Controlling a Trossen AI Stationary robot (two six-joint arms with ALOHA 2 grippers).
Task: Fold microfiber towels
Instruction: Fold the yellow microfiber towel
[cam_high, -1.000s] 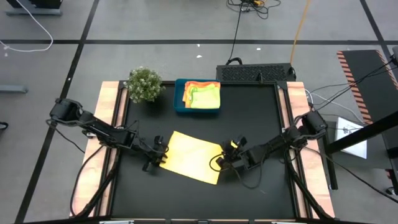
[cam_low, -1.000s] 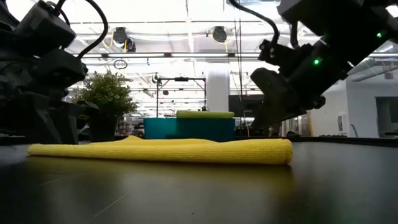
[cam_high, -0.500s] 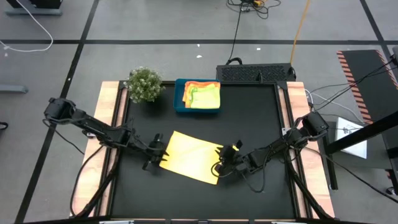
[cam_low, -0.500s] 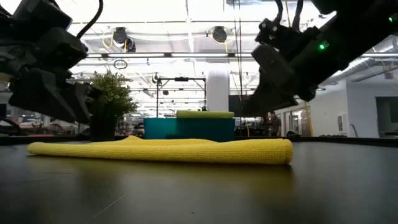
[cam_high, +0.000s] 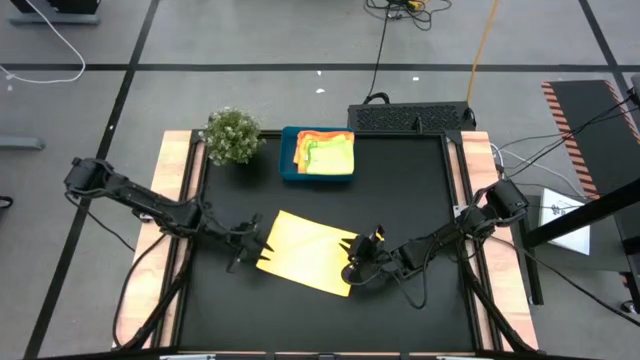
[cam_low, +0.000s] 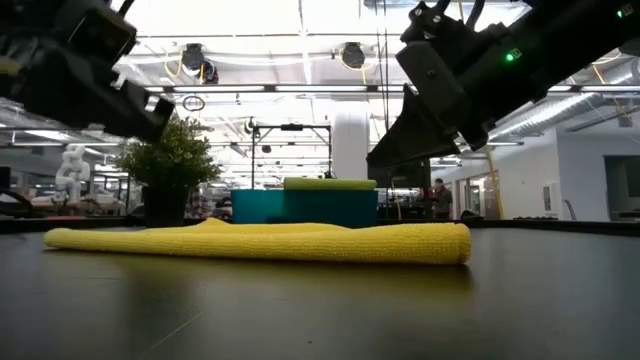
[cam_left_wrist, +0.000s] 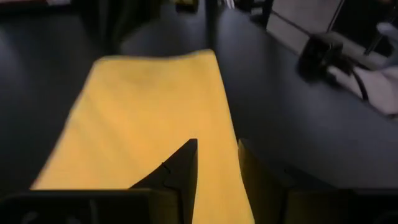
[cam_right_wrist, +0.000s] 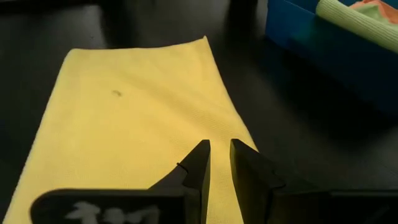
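Yellow towel (cam_high: 306, 252) lies flat on the black counter (cam_high: 420, 190), near-centre, already doubled into a long strip, slightly askew.

Left hand (cam_high: 252, 243) hovers just off the towel's left short edge, fingers (cam_left_wrist: 186, 163) a little apart, grasping nothing. Right hand (cam_high: 358, 262) hovers over the right short edge, nearer its far corner, fingers (cam_right_wrist: 200, 163) nearly together with a thin gap, also empty. In the low view both hands are clear above the cloth.

Judgement: next fold calls for a pinch at each end. Open wider before descending, catch both layers at the corners, lift evenly so the strip does not drag or skew.

Far side: blue tray (cam_high: 290, 170) holds the folded towels (cam_high: 326, 152), lime green on top; plant (cam_high: 231, 135) just left of it.
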